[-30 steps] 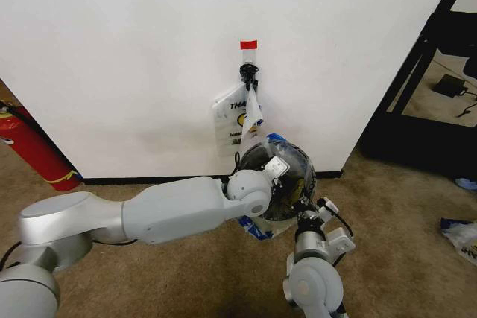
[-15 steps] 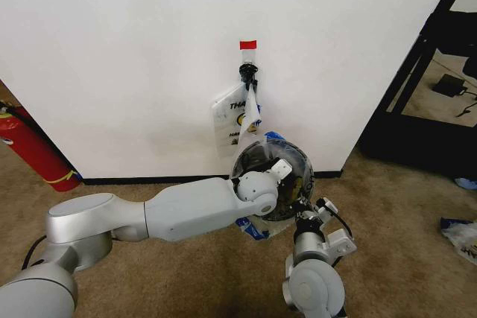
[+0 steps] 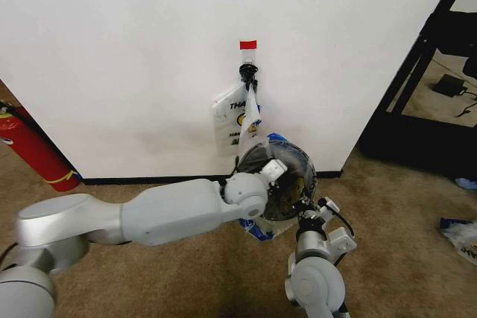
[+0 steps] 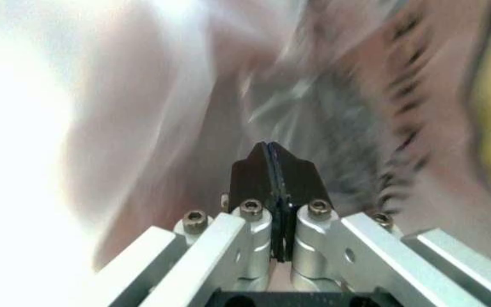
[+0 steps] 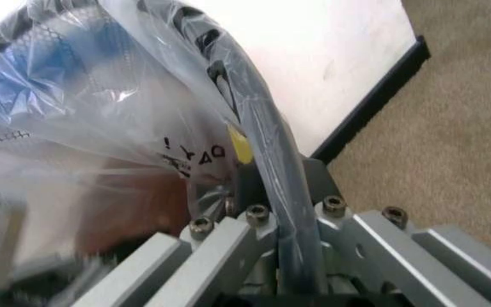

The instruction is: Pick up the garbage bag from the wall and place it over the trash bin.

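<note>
White wall (image 3: 134, 50) takes up the upper half of the head view, with brown carpet (image 3: 402, 214) below it and a red fire extinguisher (image 3: 33, 150) leaning at the left edge. Just above the centre of the frame a strip of red tape (image 3: 248, 45) marks a small black hook (image 3: 248, 74), and a printed plastic bag (image 3: 232, 121) hangs flat against the wall beneath it. Directly below, near the baseboard, stands the trash bin (image 3: 279, 176), already draped in a clear garbage bag (image 5: 100, 96) with black lettering and a patch of yellow. The left claw (image 4: 270, 167) reaches in from the left over the bin's mouth; its dark pads are pressed together, seemingly inside or against the film, probably to push the plastic down into the bin, though whether any film is nipped between them cannot be told. The right claw (image 5: 267, 211), low in the centre of the head view at the bin's near side, pinches the bin's dark rim (image 5: 263, 121) with the film over it, likely to pin the bag in place while the other arm works it.
</note>
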Available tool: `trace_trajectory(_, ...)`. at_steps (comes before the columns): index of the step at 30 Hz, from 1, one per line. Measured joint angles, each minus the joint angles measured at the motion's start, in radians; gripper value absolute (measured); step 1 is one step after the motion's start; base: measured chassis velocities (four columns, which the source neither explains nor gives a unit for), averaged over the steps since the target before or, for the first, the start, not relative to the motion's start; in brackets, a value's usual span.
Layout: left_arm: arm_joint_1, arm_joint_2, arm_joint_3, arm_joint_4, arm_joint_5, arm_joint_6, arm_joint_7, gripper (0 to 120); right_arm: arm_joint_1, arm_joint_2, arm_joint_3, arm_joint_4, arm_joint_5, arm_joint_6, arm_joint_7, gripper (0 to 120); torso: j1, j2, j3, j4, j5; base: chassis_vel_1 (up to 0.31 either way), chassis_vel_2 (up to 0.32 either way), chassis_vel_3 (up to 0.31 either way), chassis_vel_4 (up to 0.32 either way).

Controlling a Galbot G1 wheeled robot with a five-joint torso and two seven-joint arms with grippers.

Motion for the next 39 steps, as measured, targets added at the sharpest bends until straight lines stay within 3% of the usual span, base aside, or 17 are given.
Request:
trace_trajectory(5, -0.005, -0.007, 0.029, 0.034, -0.006, 0.012, -0.001, 0, -0.008, 0.005, -0.015, 0.003, -0.02, 0.01, -0.006, 0, 0.0, 0.0, 0.0, 0.0001, 0.0001, 0.0, 0.0, 0.0, 0.0)
trace_trajectory(11, 0.0, -0.07, 0.058, 0.123, 0.004, 0.013, -0.002, 0, -0.026, 0.009, -0.039, 0.024, -0.042, 0.011, -0.017, 0, 0.0, 0.0, 0.0, -0.0005, 0.0, 0.0, 0.0, 0.0, 0.0)
trace_trajectory(25, -0.002, -0.134, 0.086, 0.191, 0.004, 0.009, -0.001, 0, -0.045, 0.017, -0.08, 0.008, -0.11, 0.035, -0.053, 0, 0.0, 0.0, 0.0, -0.0003, 0.0001, 0.0, 0.0, 0.0, 0.0)
trace_trajectory(33, 0.0, -0.089, 0.051, 0.128, 0.001, 0.0, -0.004, 0, -0.021, 0.007, -0.05, -0.014, -0.094, 0.036, -0.045, 0, 0.0, 0.0, 0.0, -0.0002, 0.0001, 0.0, 0.0, 0.0, 0.0)
trace_trajectory(37, 0.015, -0.023, -0.012, -0.01, 0.034, -0.041, -0.011, 0, 0.003, 0.01, -0.025, -0.034, -0.049, 0.036, -0.024, 0, 0.0, 0.0, 0.0, -0.0002, -0.0002, 0.0, 0.0, 0.0, 0.0)
trace_trajectory(39, 0.015, -0.016, -0.018, -0.027, 0.033, -0.042, -0.013, 0, 0.005, 0.01, -0.023, -0.036, -0.046, 0.035, -0.022, 0, 0.0, 0.0, 0.0, -0.0002, -0.0001, 0.0, 0.0, 0.0, 0.0)
